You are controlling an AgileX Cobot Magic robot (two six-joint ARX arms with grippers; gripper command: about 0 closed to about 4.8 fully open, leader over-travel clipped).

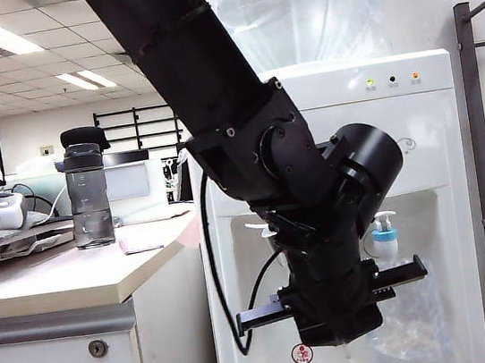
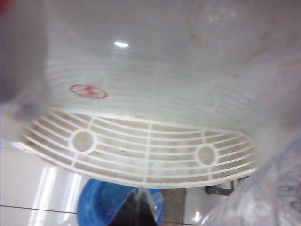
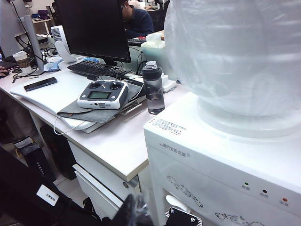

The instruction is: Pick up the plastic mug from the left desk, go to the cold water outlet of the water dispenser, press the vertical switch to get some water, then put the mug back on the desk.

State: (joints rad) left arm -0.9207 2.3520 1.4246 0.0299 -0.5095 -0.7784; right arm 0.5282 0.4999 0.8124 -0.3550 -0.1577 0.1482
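"Jam" logo — on the water dispenser (image 3: 225, 174)

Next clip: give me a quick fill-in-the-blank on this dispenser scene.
1. The left gripper, jaws ___, is before the water dispenser.
2. The cold water outlet has a ___ collar.
3. The black-lidded bottle stands on the ___.
4. The right gripper is out of view; its wrist camera overlooks the dispenser's ___ small lights.
Missing: shut; blue; desk; three.
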